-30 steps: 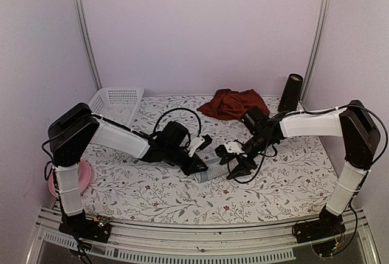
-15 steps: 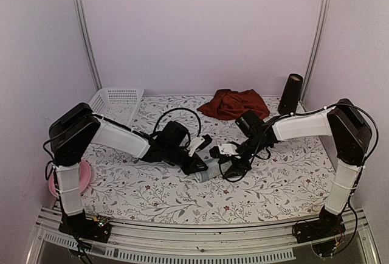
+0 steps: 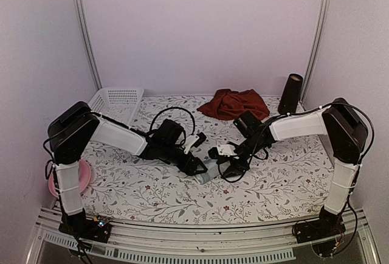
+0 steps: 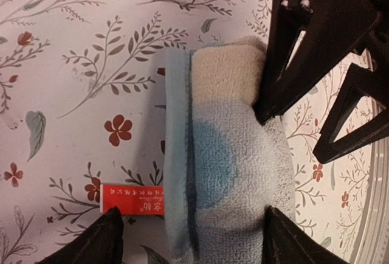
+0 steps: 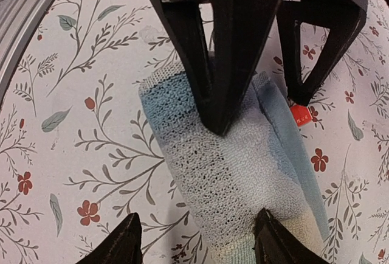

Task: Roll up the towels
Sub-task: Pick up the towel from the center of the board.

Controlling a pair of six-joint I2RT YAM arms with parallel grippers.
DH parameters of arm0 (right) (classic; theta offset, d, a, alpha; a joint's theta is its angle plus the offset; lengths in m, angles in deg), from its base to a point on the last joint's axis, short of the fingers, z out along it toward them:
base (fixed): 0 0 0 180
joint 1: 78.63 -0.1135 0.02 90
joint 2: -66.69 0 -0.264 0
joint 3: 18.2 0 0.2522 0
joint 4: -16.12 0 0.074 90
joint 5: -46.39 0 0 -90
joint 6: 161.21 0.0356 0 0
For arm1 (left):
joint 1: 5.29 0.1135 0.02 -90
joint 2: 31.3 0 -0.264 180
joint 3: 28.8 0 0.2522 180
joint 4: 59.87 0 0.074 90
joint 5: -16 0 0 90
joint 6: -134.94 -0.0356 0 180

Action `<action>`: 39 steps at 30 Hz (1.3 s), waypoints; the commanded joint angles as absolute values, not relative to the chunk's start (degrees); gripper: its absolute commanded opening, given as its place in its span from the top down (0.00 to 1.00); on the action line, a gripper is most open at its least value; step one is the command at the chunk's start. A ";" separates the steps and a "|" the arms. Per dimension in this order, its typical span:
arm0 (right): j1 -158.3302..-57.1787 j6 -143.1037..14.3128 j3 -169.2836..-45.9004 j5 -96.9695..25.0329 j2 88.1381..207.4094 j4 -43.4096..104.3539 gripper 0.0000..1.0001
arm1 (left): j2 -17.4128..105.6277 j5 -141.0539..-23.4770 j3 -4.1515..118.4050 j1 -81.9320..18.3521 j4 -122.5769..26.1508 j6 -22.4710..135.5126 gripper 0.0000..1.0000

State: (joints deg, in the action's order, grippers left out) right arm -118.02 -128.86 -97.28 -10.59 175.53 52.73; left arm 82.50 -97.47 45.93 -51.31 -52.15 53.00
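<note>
- Towels lie well apart. The checked towel (image 3: 205,176) sits rolled into a short bundle near the middle of the counter (image 3: 292,173), and the maroon towel (image 3: 234,104) lies crumpled at the far edge.
- Tag (image 4: 132,198), red, pokes out flat onto the counter from the roll's blue hem.
- Left end effector (image 4: 194,243): its jaws are spread wide and straddle the roll. One finger stands beside the tag, clear of the cloth, and the other is at the roll's opposite flank. Nothing is clamped or held.
- Right end effector (image 5: 197,243): its jaws are apart. One fingertip rests against the roll's pale, cream-coloured end and the other stands over bare counter beside it. It has hold of nothing.
- The two end effectors meet over the roll from opposite sides, very close together. Whether they touch each other cannot be told.
- Basket (image 3: 115,101), white, stands at the far left corner of the counter.
- Cylinder (image 3: 291,92), dark and upright, stands at the far right, near the maroon towel.
</note>
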 commanded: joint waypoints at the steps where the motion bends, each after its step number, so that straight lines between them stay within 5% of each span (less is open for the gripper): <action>1: -118.17 -128.78 -97.17 -14.57 178.31 55.35 0.38 | 83.43 -101.77 45.74 -49.22 -48.28 54.66 0.19; 15: -118.77 -129.31 -96.69 -16.42 178.07 54.84 0.38 | 89.81 -116.22 47.23 -47.76 -44.07 57.27 0.13; 30: -119.23 -129.48 -96.21 -17.94 177.70 54.27 0.38 | 94.95 -115.94 49.08 -50.02 -35.98 58.42 0.33; 34: -119.48 -129.56 -95.87 -18.48 177.53 53.92 0.39 | 96.14 -115.86 48.85 -50.08 -35.64 60.27 0.48; 39: -119.83 -129.96 -95.53 -19.15 176.64 53.78 0.39 | 97.72 -116.04 48.52 -50.30 -36.56 62.64 0.84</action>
State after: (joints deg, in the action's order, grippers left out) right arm -119.29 -130.19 -97.28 -14.68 175.55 51.20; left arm 91.35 -120.31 52.16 -48.38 -48.17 59.86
